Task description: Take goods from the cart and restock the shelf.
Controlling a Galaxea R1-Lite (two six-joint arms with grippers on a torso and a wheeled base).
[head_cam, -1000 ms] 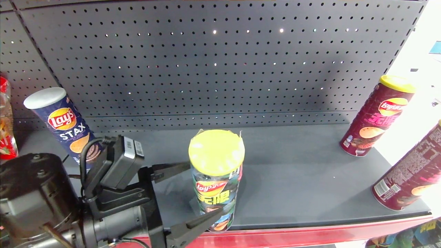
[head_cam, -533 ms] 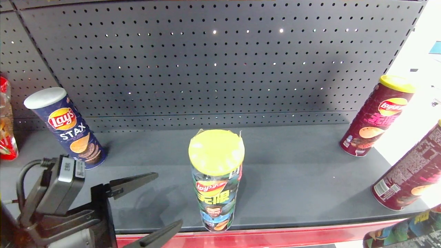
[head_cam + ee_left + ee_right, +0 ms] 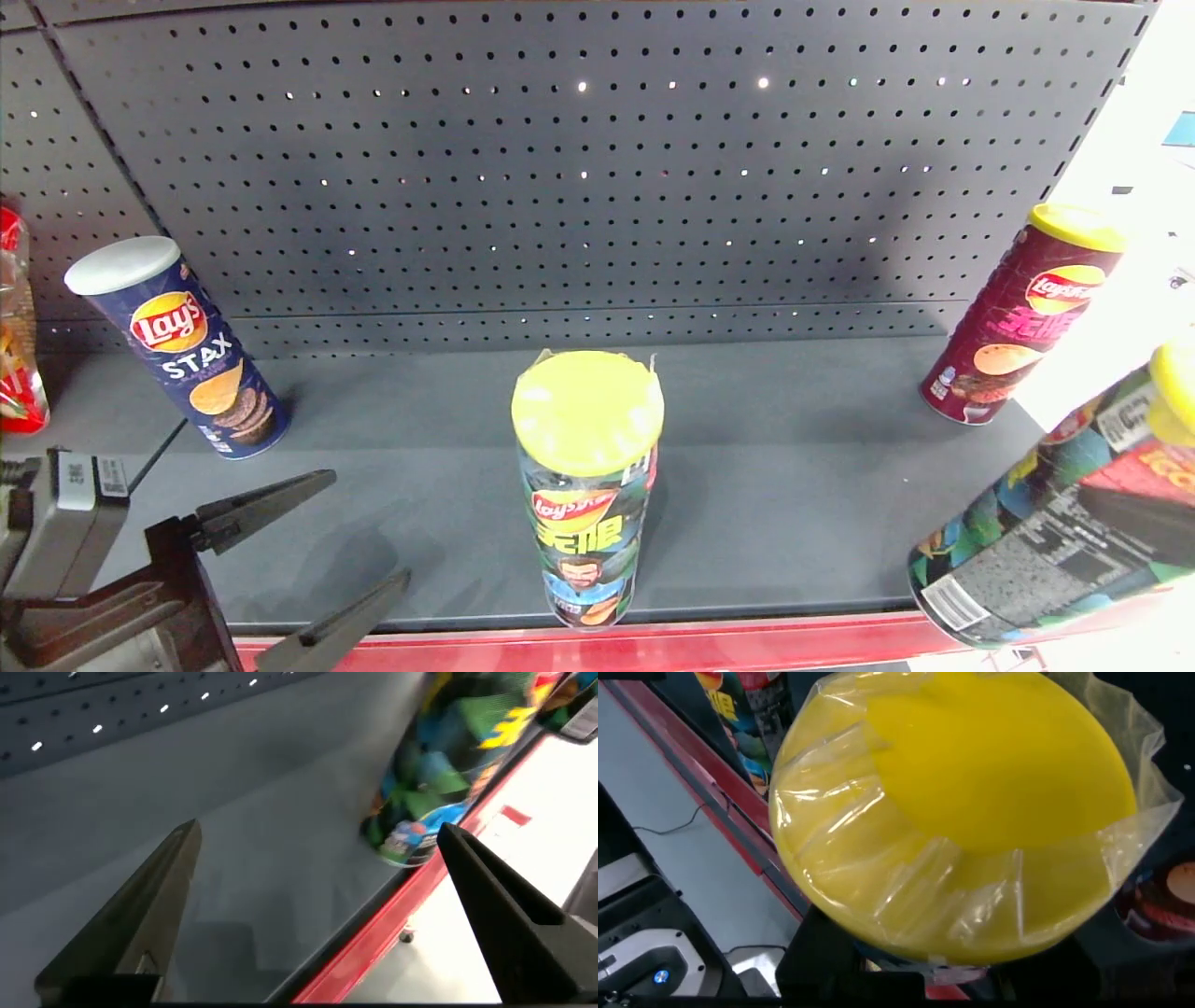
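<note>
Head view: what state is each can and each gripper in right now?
centre can: upright at the front edge of the shelf, not gripped.
blue can: upright, back left.
maroon can: upright, back right.
held can: tilted, in the air at the shelf's right front.
left gripper: open, empty, beside the centre can.
right gripper: shut on the held can.

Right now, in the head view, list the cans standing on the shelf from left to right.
blue can → green can with yellow lid → maroon can
</note>
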